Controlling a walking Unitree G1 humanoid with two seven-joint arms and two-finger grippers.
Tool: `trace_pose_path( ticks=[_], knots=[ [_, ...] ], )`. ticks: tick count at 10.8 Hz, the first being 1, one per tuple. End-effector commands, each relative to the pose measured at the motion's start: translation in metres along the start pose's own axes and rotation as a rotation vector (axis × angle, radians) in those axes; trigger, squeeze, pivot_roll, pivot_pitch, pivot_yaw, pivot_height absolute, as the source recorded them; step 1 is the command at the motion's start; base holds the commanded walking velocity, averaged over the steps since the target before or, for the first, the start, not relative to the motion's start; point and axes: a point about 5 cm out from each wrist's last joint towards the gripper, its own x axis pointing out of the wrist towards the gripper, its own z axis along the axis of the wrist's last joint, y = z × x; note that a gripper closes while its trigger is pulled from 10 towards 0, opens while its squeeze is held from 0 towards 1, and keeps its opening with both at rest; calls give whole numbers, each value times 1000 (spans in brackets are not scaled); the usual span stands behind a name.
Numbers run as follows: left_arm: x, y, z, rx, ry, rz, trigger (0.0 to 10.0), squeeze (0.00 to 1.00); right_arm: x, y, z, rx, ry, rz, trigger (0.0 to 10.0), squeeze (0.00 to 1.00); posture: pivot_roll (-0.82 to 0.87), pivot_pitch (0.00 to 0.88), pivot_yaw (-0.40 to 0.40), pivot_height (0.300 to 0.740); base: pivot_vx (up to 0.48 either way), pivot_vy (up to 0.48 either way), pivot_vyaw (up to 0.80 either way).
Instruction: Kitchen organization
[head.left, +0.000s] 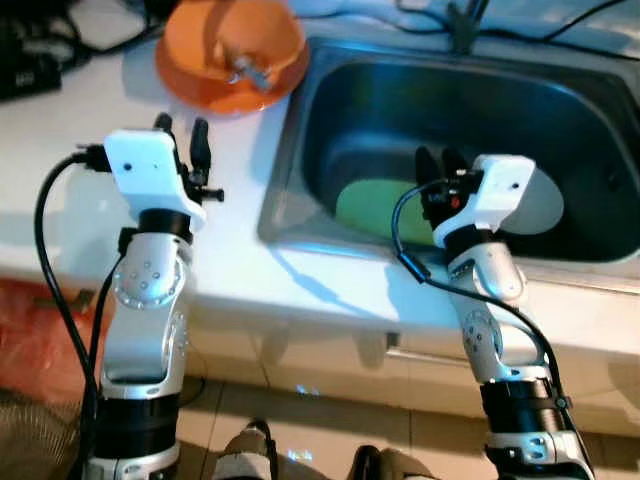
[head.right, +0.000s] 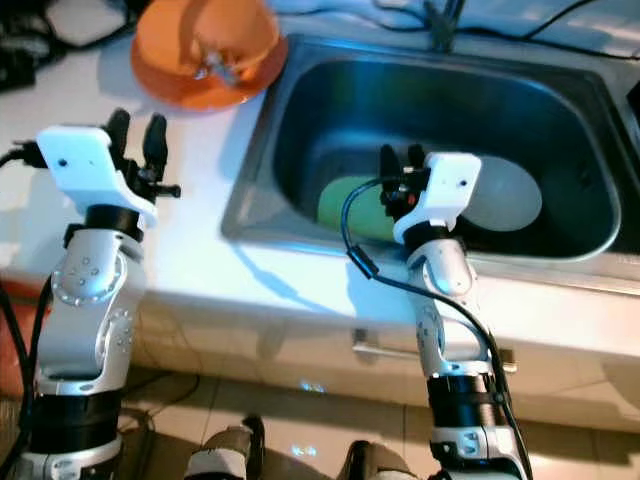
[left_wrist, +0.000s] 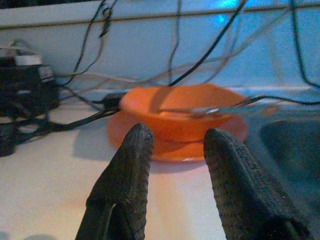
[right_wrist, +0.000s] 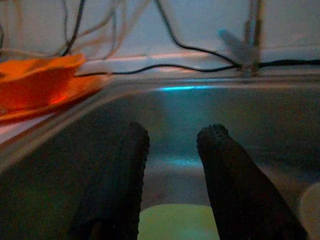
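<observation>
Right gripper (head.left: 436, 160), fingers apart, hangs over the steel sink's (head.left: 300, 130) pale green plate (head.left: 375, 205), probably grabbing next; left gripper (head.left: 182, 135) open near the orange bowl (head.left: 232, 45).

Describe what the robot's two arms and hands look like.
Both arms are silver metal with round jointed segments and black bands near the base. Each wrist carries a white boxy housing. The left hand and right hand each have two long black textured fingers. A black cable loops along each arm; the right wrist shows a small red mark.
</observation>
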Motion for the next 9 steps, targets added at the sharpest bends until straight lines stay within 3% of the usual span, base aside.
trace_pose_path(
  ticks=[1,7,9],
  knots=[
    [-1,-5,1,1,0,-18,10000,0,-3,-8,-5,-3,25,-29,10000,0,206,237,-39,740,334,0,0],
    [0,-7,2,0,0,-32,10000,0,-4,-7,-6,7,28,-28,10000,0,203,233,-35,740,337,0,0],
    [-1,-9,1,-3,3,-38,10000,0,-4,-7,-6,9,29,-29,10000,0,203,237,-37,740,0,0,0]
  ],
)
